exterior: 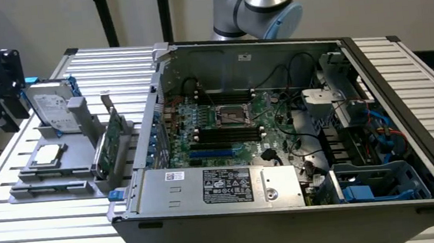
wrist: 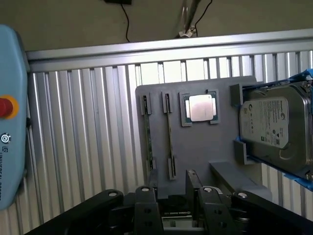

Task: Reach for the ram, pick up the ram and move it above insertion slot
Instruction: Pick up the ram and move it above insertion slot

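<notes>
Exterior view: an open desktop computer case (exterior: pixel 289 230) lies on a slatted aluminium table (exterior: pixel 54 236). Inside, the motherboard (exterior: pixel 237 128) carries several parallel black memory sockets. The insertion slot (exterior: pixel 226 135) is among them, with a shorter blue slot (exterior: pixel 208 153) just beside the row. To the exterior view's left of the case is a grey parts tray (exterior: pixel 76 172). It holds a hard drive (exterior: pixel 50 106), a processor chip (exterior: pixel 49 154) and an upright green card (exterior: pixel 109 145).

Wrist view: the camera looks down on the same tray (wrist: pixel 205 152). The ram (wrist: pixel 168 132) is a thin green stick standing on edge in a tray groove. A second stick like it (wrist: pixel 145 132) sits in the parallel groove. The processor (wrist: pixel 200 107) and hard drive (wrist: pixel 276 129) lie beyond them. The gripper (wrist: pixel 176 196) hangs near the sticks' ends, jaws apart and gripping nothing. A pale blue teach pendant (wrist: pixel 10 73) lies on the table.
</notes>
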Tool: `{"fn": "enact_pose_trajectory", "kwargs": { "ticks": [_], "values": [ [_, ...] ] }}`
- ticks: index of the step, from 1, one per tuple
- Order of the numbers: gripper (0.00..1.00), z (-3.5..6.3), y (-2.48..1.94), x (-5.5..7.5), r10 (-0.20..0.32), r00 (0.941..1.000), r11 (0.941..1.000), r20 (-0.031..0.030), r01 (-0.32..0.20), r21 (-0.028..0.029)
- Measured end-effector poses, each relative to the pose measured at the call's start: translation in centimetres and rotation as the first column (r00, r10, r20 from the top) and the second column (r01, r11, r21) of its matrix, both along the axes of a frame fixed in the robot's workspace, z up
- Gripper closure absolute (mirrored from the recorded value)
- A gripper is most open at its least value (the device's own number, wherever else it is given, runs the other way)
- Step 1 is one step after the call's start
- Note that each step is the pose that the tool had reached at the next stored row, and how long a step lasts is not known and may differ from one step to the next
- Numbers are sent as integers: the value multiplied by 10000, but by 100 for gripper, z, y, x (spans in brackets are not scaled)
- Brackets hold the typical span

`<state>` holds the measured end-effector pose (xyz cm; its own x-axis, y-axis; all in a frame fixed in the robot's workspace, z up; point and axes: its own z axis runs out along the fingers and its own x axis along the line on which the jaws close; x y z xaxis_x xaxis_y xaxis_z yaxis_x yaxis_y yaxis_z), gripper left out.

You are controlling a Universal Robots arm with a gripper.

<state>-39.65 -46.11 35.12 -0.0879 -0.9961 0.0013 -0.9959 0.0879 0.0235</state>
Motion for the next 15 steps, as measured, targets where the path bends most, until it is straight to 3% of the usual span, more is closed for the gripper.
{"fn": "enact_pose_trajectory", "kwargs": {
  "ticks": [15],
  "values": [
    [64, -272, -9, 0, 0, 10000, 10000, 0, 0, 0]
  ]
}}
